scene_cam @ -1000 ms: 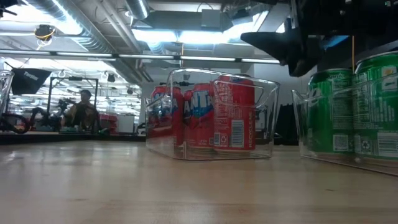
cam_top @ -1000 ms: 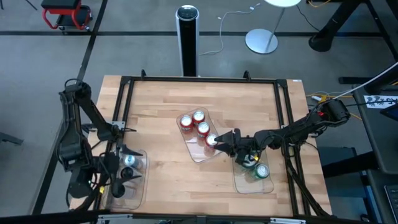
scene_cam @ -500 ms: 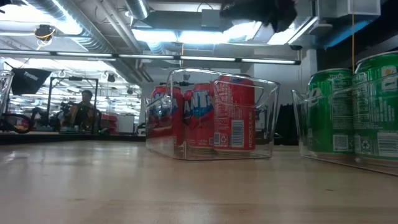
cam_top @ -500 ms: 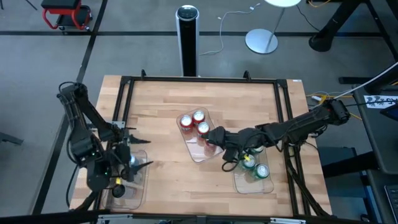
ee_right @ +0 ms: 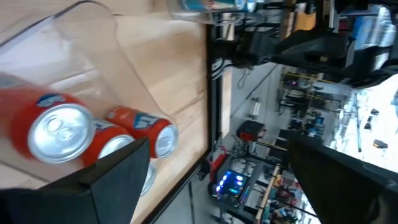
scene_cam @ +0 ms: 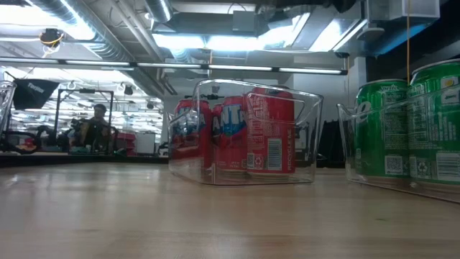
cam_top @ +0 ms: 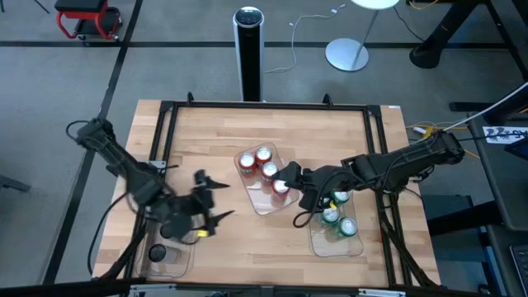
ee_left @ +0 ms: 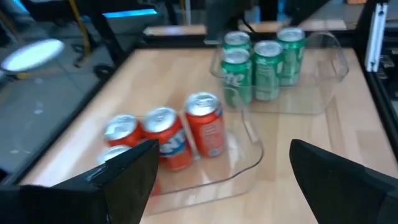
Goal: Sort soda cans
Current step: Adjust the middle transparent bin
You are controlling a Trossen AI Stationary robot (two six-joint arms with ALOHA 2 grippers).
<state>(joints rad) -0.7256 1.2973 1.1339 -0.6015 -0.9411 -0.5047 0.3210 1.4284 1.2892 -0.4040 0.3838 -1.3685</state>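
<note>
Your red cans (cam_top: 266,172) stand upright, axes vertical, in the centre tray (cam_top: 257,202); green cans (cam_top: 337,216) stand likewise in the right tray (cam_top: 334,247). Both grippers are empty, released: the left gripper (cam_top: 213,198) has swung right from the left tray (cam_top: 169,257), and the right gripper (cam_top: 295,196) has drawn back slightly.

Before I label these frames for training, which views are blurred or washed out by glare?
High view: the left arm is smeared by motion, the table sharp. Left wrist view: soft throughout, red cans and green cans blurred. Right wrist view: red cans streaked. Low view: sharp, though the ceiling lights blow out to white.
</note>
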